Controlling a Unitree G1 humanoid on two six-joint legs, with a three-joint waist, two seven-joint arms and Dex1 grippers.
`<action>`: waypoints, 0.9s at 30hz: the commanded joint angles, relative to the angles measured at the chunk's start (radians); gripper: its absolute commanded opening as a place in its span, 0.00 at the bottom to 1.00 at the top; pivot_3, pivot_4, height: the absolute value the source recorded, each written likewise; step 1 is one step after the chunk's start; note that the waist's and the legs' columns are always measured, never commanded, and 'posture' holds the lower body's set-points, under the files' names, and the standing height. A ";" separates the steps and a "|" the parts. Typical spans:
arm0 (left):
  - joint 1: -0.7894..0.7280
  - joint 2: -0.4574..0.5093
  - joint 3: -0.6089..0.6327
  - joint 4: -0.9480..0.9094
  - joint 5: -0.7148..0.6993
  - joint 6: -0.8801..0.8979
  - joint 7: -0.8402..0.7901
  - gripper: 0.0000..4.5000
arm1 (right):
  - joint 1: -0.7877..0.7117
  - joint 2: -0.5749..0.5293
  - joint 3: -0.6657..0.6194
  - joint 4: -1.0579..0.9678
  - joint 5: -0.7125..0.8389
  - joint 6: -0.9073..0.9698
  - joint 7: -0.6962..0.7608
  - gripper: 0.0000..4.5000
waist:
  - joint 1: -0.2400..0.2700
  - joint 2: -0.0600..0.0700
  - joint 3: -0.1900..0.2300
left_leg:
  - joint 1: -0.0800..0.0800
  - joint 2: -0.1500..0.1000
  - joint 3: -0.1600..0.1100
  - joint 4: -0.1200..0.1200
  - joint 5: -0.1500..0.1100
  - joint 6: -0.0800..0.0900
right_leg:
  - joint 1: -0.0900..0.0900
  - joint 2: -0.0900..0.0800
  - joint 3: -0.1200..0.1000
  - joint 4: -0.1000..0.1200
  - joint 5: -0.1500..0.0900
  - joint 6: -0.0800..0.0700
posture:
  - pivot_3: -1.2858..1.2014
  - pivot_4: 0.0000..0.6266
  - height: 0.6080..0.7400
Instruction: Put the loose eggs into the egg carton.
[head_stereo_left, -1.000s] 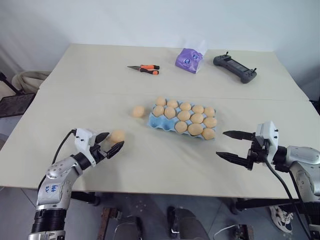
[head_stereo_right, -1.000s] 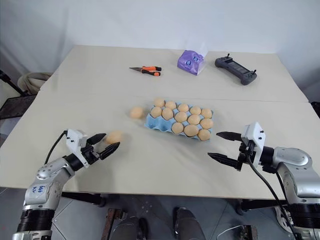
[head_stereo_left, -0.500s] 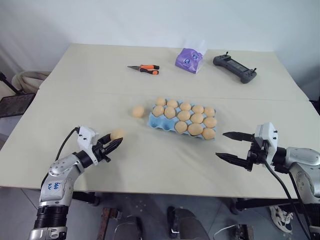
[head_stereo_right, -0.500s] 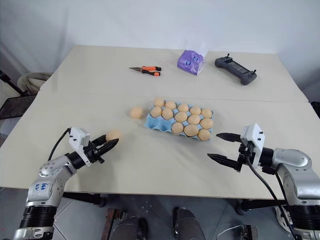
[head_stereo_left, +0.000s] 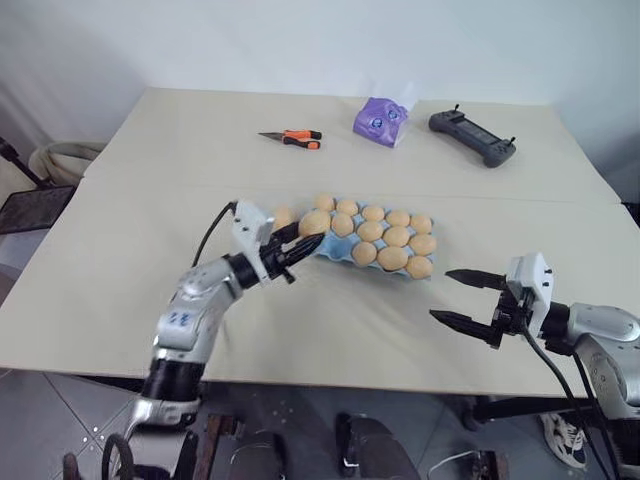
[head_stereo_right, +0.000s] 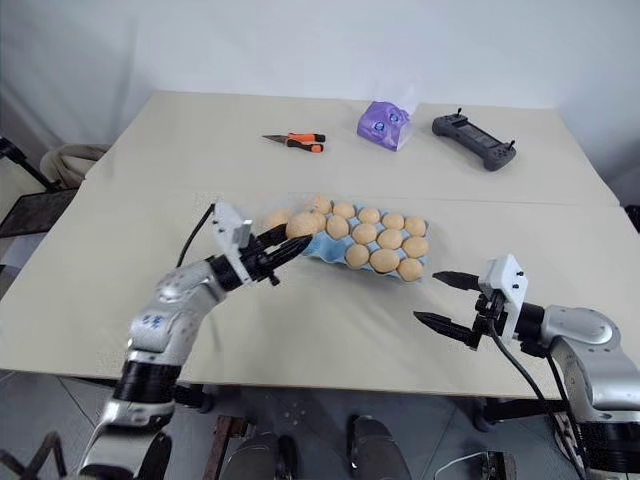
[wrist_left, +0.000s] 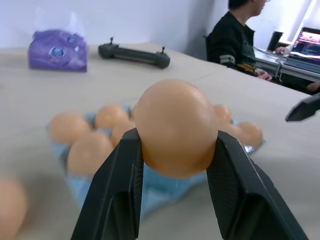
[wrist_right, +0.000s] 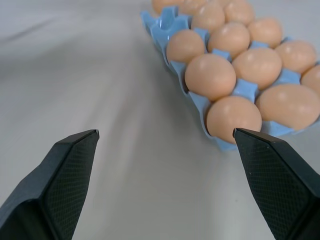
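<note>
My left gripper (head_stereo_left: 302, 236) is shut on one loose egg (wrist_left: 175, 125), a pale tan-orange oval held above the table at the left end of the egg carton (head_stereo_left: 335, 250). The carton is a light blue tray, nearly full of eggs, in the middle of the table. Another loose egg (head_stereo_left: 283, 214) lies on the table just left of the carton, partly behind the left fingers. My right gripper (head_stereo_left: 462, 297) hangs open and holding nothing to the right of the carton, near the table's front edge; its wrist view looks at the carton's near corner (wrist_right: 159, 20).
Orange-handled pliers (head_stereo_left: 291, 137), a purple pouch (head_stereo_left: 379, 118) and a black controller (head_stereo_left: 472, 135) lie along the far side of the table. A person (wrist_left: 235, 35) sits at a laptop beyond the table.
The left gripper shut on the egg at the table's front left, lifted it and carried it right, up to the carton's left end. The right gripper kept still.
</note>
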 joint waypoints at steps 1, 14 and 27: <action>-0.051 -0.026 -0.023 0.110 0.053 -0.073 0.002 0.38 | 0.016 0.002 -0.032 -0.040 0.012 -0.014 -0.016 1.00 | -0.003 0.000 0.000 | 0.000 0.000 0.000 0.000 0.000 0.000 | 0.000 0.000 0.000 0.000 0.000 0.000 | 0.52 0.24 1.00; -0.165 -0.079 -0.057 0.361 0.129 -0.186 -0.071 0.38 | 0.064 0.004 -0.047 -0.050 0.015 -0.035 -0.039 1.00 | 0.002 0.000 0.000 | -0.001 0.000 -0.001 0.000 0.000 0.000 | 0.000 0.001 -0.001 0.000 0.000 0.000 | 0.52 0.24 1.00; -0.133 -0.047 -0.070 0.265 0.149 -0.114 -0.088 0.99 | 0.050 0.006 -0.034 -0.041 0.010 -0.036 -0.045 1.00 | 0.002 0.000 0.000 | 0.000 0.000 -0.001 0.000 0.000 -0.001 | 0.000 0.001 -0.001 0.001 0.000 0.000 | 0.52 0.24 1.00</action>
